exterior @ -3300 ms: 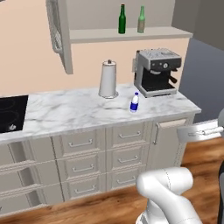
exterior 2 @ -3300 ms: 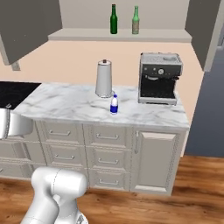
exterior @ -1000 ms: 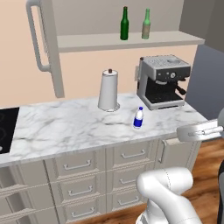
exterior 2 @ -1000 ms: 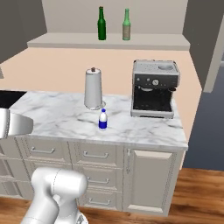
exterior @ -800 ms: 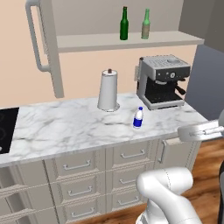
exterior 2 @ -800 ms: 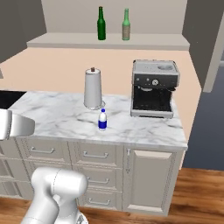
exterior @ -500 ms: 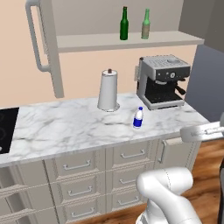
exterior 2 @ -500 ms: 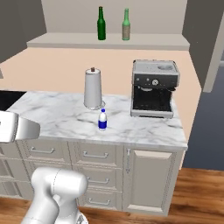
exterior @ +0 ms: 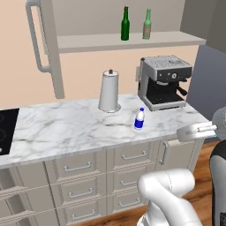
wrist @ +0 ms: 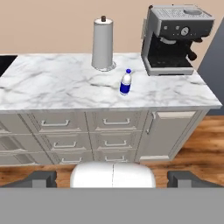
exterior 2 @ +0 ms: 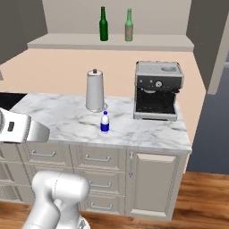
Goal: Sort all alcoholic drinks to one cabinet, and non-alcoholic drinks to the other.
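Two alcoholic drinks stand side by side on the open upper cabinet's shelf [exterior: 132, 42]: a dark green glass bottle [exterior: 126, 24] [exterior 2: 103, 24] and a paler olive bottle [exterior: 147, 25] [exterior 2: 129, 26]. A non-alcoholic drink, a small white bottle with blue label and cap [exterior: 139, 119] [exterior 2: 104, 122] [wrist: 126, 82], stands upright on the marble counter [exterior: 66, 128] in front of the paper towel roll. My gripper [wrist: 113, 179] is open and holds nothing. It hangs well back from the counter and faces the cabinet front and the small bottle.
A paper towel roll [exterior: 109, 92] stands behind the small bottle, and a coffee machine [exterior: 163, 81] sits to its right. The upper cabinet's doors [exterior: 42, 44] [exterior 2: 219, 44] hang open on both sides. A black cooktop [exterior: 6, 128] lies at the counter's left end. Drawers run below the counter.
Since the oldest frames the camera has come closer to the counter, so the whole scene looks larger. Over the last second the bottles have stayed put and only the arm has shifted slightly.
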Motion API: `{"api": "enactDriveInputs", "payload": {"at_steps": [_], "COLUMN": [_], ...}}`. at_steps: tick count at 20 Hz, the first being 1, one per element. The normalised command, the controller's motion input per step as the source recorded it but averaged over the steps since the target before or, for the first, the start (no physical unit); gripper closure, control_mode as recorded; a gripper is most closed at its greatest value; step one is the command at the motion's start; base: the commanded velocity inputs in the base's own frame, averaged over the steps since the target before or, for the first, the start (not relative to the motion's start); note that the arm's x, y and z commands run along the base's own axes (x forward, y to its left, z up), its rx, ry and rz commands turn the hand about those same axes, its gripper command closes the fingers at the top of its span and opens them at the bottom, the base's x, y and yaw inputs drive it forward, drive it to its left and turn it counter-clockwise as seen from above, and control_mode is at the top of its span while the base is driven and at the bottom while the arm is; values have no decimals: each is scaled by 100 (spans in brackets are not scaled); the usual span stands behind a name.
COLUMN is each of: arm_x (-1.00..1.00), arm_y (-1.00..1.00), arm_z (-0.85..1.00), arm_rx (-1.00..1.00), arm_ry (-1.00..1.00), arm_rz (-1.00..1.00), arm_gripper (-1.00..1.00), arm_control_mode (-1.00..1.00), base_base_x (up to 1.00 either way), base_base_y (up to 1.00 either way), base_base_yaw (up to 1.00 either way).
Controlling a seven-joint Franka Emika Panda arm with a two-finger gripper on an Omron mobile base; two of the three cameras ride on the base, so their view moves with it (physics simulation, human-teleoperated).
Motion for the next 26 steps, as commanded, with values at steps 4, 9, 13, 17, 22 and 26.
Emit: {"api": "enactDriveInputs", "payload": {"at_steps": [4, 9, 13, 17, 22, 26], "arm_x": [15, 15, 16, 35, 45, 43], "arm_y": [-1, -8, -5, -4, -5, -6], "arm_z": [-15, -10, -3, -1, -7, -15], "arm_rx": [0, 0, 0, 0, 0, 0], "arm_ry": [1, 1, 1, 3, 0, 0], "arm_rz": [-2, -4, -4, -3, -1, 0], "arm_gripper": [-100, -100, -100, -100, -100, -100], "arm_control_mode": [-100, -100, -100, -100, -100, -100], "base_base_x": [0, 0, 0, 0, 0, 0], "base_base_y": [0, 0, 0, 0, 0, 0], "base_base_yaw": [0, 0, 0, 0, 0, 0]}}
